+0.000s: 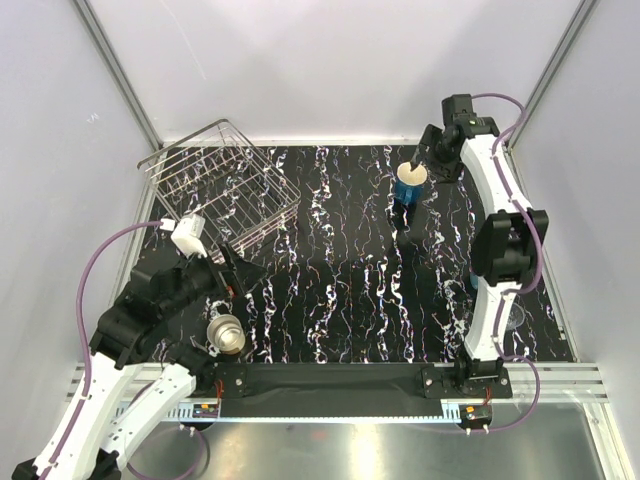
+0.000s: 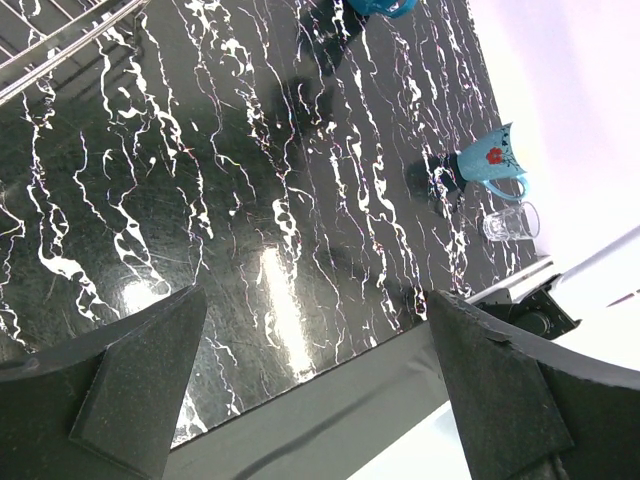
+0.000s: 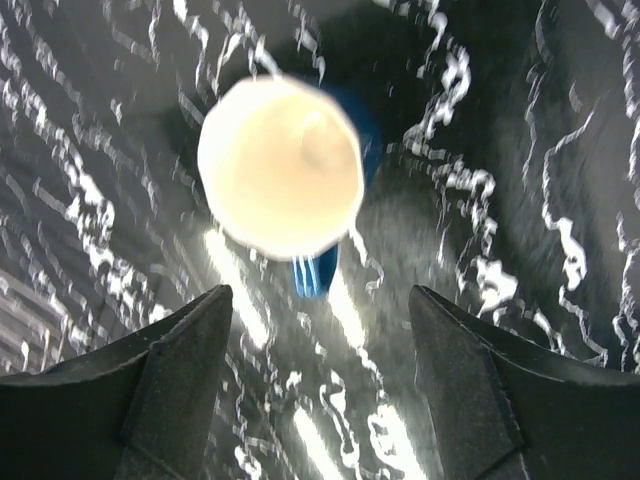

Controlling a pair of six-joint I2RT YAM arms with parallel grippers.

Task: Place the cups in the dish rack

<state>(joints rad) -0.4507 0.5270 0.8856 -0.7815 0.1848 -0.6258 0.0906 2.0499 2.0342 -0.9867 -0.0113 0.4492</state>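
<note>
Plainly upright dark blue cup [image 1: 411,186], cream mouth up, axis vertical.

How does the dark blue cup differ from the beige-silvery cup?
Colour: the dark blue cup is blue with a cream inside; the beige-silvery cup looks metallic.
Place: the dark blue cup stands far right; the beige-silvery cup sits near left, beside the left arm.
Attention: the open right tool faces the dark blue cup without gripping it; no tool is at the beige-silvery cup.
Both sit on the table, outside the dish rack.
</note>
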